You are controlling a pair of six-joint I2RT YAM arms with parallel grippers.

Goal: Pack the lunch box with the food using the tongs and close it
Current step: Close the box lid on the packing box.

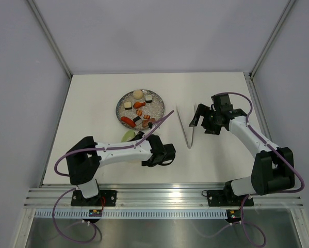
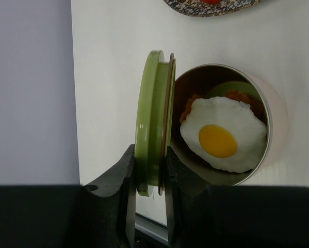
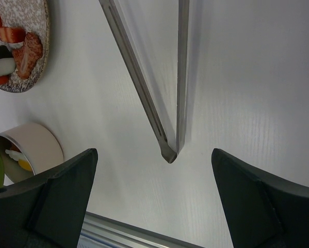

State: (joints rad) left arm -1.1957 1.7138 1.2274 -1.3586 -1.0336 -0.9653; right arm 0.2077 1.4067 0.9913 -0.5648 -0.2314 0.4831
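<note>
The lunch box (image 2: 272,129) lies with its opening toward the left wrist camera. It holds the fried egg (image 2: 222,133) over a red-brown piece. My left gripper (image 2: 150,165) is shut on the green lid (image 2: 153,119), held on edge just left of the box's mouth. From above, that gripper (image 1: 137,140) and lid (image 1: 127,136) sit below the plate (image 1: 124,98), which carries more food (image 1: 139,114). The tongs (image 1: 185,126) lie flat on the table. My right gripper (image 3: 154,155) is open above their joined end (image 3: 169,152), holding nothing.
The speckled plate (image 3: 33,72) lies at the upper left of the right wrist view, and the lunch box (image 3: 35,147) shows below it. The table's near edge with a metal rail (image 1: 164,196) runs just behind both arms. White walls enclose the table.
</note>
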